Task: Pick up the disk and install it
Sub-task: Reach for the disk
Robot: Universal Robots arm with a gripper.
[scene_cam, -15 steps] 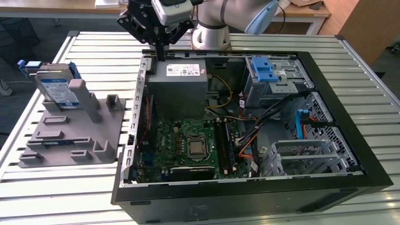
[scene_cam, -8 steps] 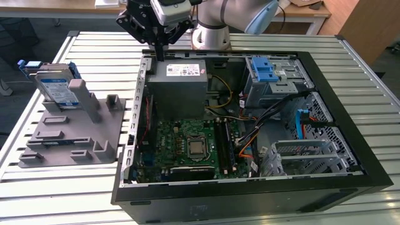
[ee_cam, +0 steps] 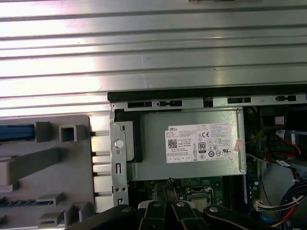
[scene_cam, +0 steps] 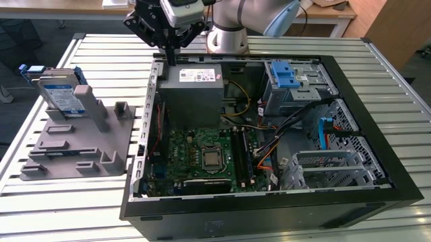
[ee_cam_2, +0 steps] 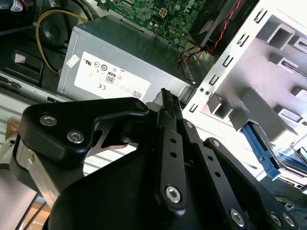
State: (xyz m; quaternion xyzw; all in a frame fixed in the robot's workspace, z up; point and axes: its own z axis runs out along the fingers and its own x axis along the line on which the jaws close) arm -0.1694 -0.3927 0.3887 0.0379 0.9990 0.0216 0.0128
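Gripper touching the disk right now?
Apart. In the exterior view the gripper hangs over the power supply, while the disk stands in the grey holder at the exterior view's left, a wide gap between them.

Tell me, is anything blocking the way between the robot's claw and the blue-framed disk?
Nothing visible besides the case's side wall. The gripper hangs over the grey power supply box at the case's edge; the disk stands upright in the grey holder at the exterior view's left.
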